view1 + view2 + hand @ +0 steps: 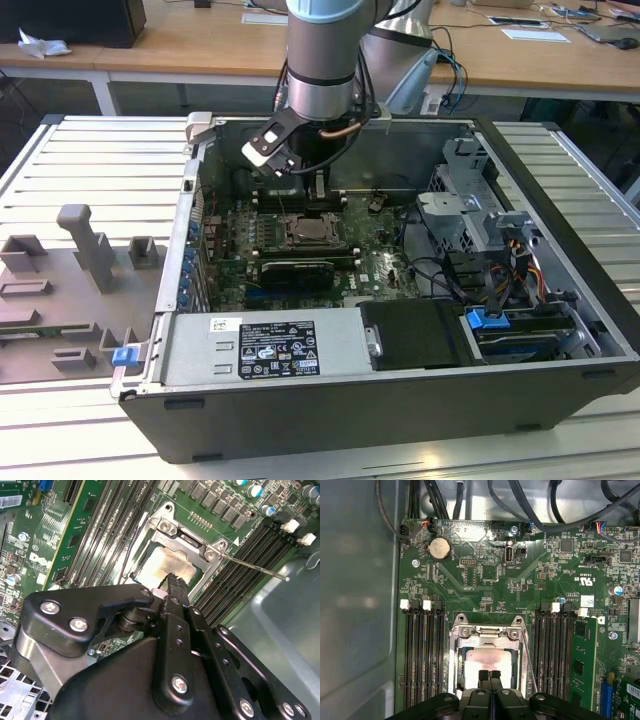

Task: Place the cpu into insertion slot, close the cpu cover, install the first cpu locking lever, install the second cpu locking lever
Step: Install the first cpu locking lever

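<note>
The cpu point(490, 661) sits in the slot point(460, 619), and the cover point(487, 632) appears down over it. The gripper point(489, 674) hovers just above, fingers pressed together and empty. 2 levers stand free; latching each likely calls for a careful push down and under its catch.

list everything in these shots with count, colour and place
computer case: 1, dark grey, open, on the slatted table
motherboard: 1, green, inside the case
cpu: 1, silvery, mid-board
cpu cover: 1, silver frame, around the cpu
memory slots: 2 banks, black, flanking the cpu
locking levers: 2 thin silver rods, sticking out on each side of the cover
fixture: 1, grey, exterior view's left
gripper: 1, black, shut, over the cpu
arm: 1, silver-grey, above the case
</note>
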Robot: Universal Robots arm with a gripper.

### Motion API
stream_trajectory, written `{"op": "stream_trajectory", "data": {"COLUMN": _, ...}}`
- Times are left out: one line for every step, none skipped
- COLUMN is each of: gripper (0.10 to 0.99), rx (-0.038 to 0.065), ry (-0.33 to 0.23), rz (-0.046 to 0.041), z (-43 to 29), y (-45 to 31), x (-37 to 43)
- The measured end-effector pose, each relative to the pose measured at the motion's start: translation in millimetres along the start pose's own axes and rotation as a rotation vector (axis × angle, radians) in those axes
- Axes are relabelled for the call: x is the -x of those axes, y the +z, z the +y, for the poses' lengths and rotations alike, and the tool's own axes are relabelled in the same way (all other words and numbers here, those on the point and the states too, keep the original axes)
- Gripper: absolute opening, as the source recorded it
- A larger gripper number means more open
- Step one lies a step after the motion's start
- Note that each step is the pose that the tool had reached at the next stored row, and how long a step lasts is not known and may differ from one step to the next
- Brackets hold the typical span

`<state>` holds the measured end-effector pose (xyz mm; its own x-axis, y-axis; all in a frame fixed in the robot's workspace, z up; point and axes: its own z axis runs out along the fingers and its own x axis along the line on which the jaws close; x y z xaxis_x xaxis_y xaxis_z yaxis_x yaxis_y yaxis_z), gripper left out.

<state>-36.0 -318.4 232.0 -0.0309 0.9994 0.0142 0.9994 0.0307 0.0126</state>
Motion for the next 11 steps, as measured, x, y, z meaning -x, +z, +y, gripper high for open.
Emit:
{"op": "stream_trajectory", "data": {"gripper": 0.106, "rx": 0.0, "ry": 0.0, "rz": -0.0002, "z": -0.1, "y": -0.3, "x": 0.0}}
{"op": "stream_trajectory", "data": {"gripper": 0.106, "rx": 0.0, "ry": 0.0, "rz": 0.0, "z": -0.1, "y": -1.8, "x": 0.0}}
{"op": "stream_trajectory", "data": {"gripper": 0.106, "rx": 0.0, "ry": 0.0, "rz": -0.0001, "z": -0.1, "y": -4.2, "x": -0.1}}
{"op": "stream_trajectory", "data": {"gripper": 0.106, "rx": 0.0, "ry": 0.0, "rz": -0.0001, "z": 0.0, "y": -8.9, "x": -0.1}}
{"op": "stream_trajectory", "data": {"gripper": 0.106, "rx": 0.0, "ry": 0.0, "rz": 0.0, "z": 0.0, "y": -13.2, "x": -0.2}}
{"op": "stream_trajectory", "data": {"gripper": 0.106, "rx": 0.0, "ry": 0.0, "rz": 0.0, "z": -0.1, "y": -17.9, "x": -0.3}}
{"op": "stream_trajectory", "data": {"gripper": 0.106, "rx": 0.0, "ry": 0.0, "rz": 0.0, "z": -0.1, "y": -23.3, "x": -0.4}}
{"op": "stream_trajectory", "data": {"gripper": 0.106, "rx": 0.0, "ry": 0.0, "rz": 0.0001, "z": 0.0, "y": -26.8, "x": -0.4}}
{"op": "stream_trajectory", "data": {"gripper": 0.106, "rx": 0.0, "ry": 0.0, "rz": -0.0001, "z": 0.0, "y": -29.7, "x": -0.5}}
{"op": "stream_trajectory", "data": {"gripper": 0.106, "rx": 0.0, "ry": 0.0, "rz": -0.0001, "z": 0.0, "y": -35.0, "x": -0.5}}
{"op": "stream_trajectory", "data": {"gripper": 0.106, "rx": 0.0, "ry": 0.0, "rz": -0.0001, "z": 0.0, "y": -42.3, "x": -0.7}}
